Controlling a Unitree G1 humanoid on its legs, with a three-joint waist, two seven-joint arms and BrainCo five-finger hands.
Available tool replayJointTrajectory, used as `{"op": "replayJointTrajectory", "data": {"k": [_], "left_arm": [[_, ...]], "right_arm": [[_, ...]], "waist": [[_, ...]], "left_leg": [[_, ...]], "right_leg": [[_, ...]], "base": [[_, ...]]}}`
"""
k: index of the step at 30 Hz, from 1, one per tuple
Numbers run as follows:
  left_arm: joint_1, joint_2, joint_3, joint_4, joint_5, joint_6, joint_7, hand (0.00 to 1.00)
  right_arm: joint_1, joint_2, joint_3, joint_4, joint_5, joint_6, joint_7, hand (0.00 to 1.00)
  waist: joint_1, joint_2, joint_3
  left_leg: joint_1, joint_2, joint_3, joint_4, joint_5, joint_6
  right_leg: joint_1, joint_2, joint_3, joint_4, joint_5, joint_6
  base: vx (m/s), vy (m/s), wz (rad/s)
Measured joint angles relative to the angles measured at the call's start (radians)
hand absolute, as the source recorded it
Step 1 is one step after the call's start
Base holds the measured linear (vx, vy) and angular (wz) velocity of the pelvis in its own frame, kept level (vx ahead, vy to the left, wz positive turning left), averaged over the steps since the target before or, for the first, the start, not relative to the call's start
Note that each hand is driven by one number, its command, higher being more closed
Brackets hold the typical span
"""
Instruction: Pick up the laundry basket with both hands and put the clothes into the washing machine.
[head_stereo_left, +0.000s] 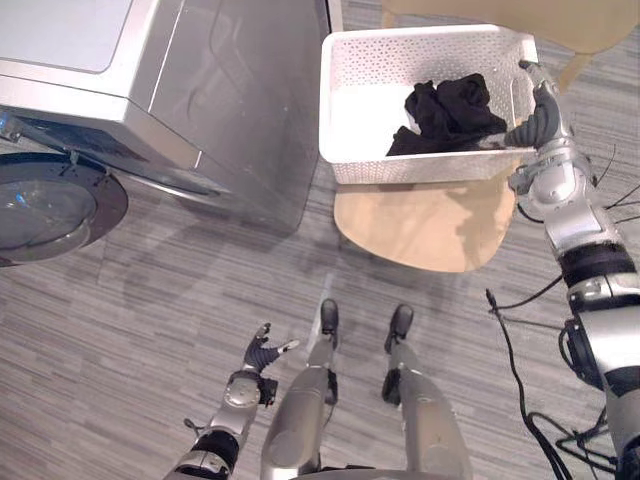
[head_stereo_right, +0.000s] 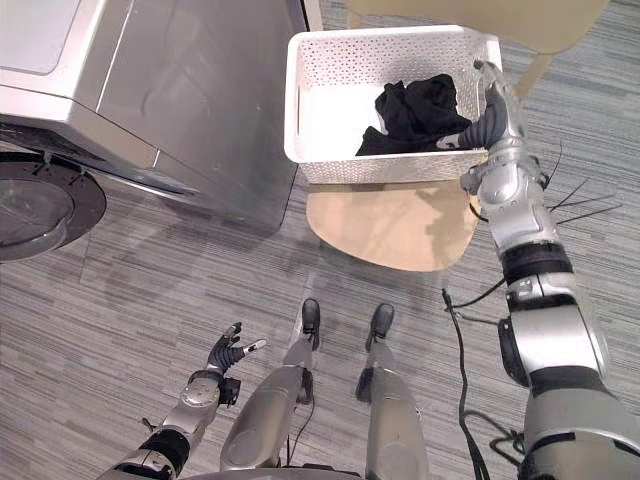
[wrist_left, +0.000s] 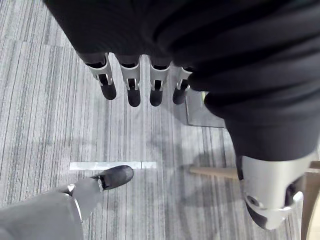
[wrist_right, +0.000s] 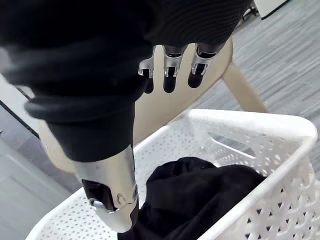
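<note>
The white perforated laundry basket rests on a pale wooden chair seat. Black clothes lie bunched in its right half. My right hand is at the basket's right rim, open. In the right wrist view its straight fingers stay outside the basket wall, and the thumb reaches over the inside above the clothes. Far from the basket, my left hand hangs low at the lower left over the floor, fingers relaxed and open, holding nothing.
The silver washing machine stands to the left of the basket, almost touching it. Its round door is swung open at the far left. Grey striped floor lies between me and the chair. A chair backrest shows behind the basket.
</note>
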Motion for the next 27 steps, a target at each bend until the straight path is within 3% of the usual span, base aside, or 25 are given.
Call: {"op": "replayJointTrajectory", "data": {"k": [3,7,12,15,17,23,24,27], "left_arm": [[0.0,0.0,-0.001,0.002,-0.001,-0.001,0.0,0.0],[-0.003,0.006,-0.001,0.001,-0.003,-0.01,0.001,0.0],[-0.036,0.008,-0.012,-0.014,-0.012,-0.023,0.003,0.0],[-0.049,0.013,-0.029,-0.033,-0.031,-0.024,0.016,0.0],[-0.063,0.013,-0.055,-0.075,-0.045,-0.037,0.019,0.0],[-0.078,0.012,-0.1,-0.17,-0.075,-0.046,0.017,0.0],[-0.079,0.013,-0.1,-0.189,-0.079,-0.046,0.014,0.0],[-0.078,0.018,-0.101,-0.21,-0.078,-0.045,-0.009,0.0]], "right_arm": [[-0.048,-0.008,0.037,0.066,0.0,0.001,0.007,0.0],[-0.117,-0.039,0.108,0.112,-0.001,0.001,0.012,0.0],[-0.228,-0.085,0.209,0.192,-0.014,0.0,0.016,0.0],[-0.259,-0.085,0.245,0.223,-0.033,0.0,0.02,0.0],[-0.29,-0.108,0.282,0.242,-0.041,-0.001,0.036,0.0],[-0.308,-0.158,0.337,0.27,-0.013,0.001,0.078,0.0],[-0.288,-0.158,0.359,0.279,0.004,0.004,0.129,1.0],[-0.245,-0.16,0.38,0.282,0.061,0.006,0.193,1.0]], "waist": [[0.022,-0.001,0.0],[0.028,0.001,0.007],[0.08,-0.001,0.034],[0.09,0.001,0.048],[0.111,0.007,0.077],[0.144,0.041,0.093],[0.153,0.042,0.093],[0.161,0.042,0.093]], "left_leg": [[-0.012,0.002,-0.009,0.0,0.002,-0.003],[-0.057,0.002,-0.032,0.0,0.007,-0.008],[-0.125,0.0,-0.055,0.001,0.024,-0.025],[-0.157,-0.001,-0.08,0.001,0.035,-0.041],[-0.179,-0.006,-0.104,0.001,0.058,-0.071],[-0.229,-0.002,-0.188,0.001,0.057,-0.072],[-0.232,-0.001,-0.195,0.0,0.056,-0.072],[-0.232,-0.002,-0.218,0.0,0.054,-0.074]], "right_leg": [[-0.009,0.003,-0.007,-0.002,0.0,0.0],[-0.04,0.003,-0.032,-0.005,0.001,-0.001],[-0.095,0.004,-0.051,-0.013,0.003,-0.005],[-0.12,0.004,-0.065,-0.013,0.003,-0.005],[-0.137,-0.002,-0.069,-0.011,0.003,-0.005],[-0.214,-0.015,-0.091,0.089,-0.047,-0.002],[-0.233,-0.022,-0.09,0.132,-0.068,0.0],[-0.272,-0.045,-0.068,0.25,-0.13,0.011]], "base": [[0.03,-0.01,0.07],[0.02,0.013,0.15],[0.02,0.036,0.09],[0.04,0.062,0.14],[0.03,0.067,0.11],[0.03,0.092,0.13],[0.06,0.08,0.14],[0.06,0.034,0.23]]}}
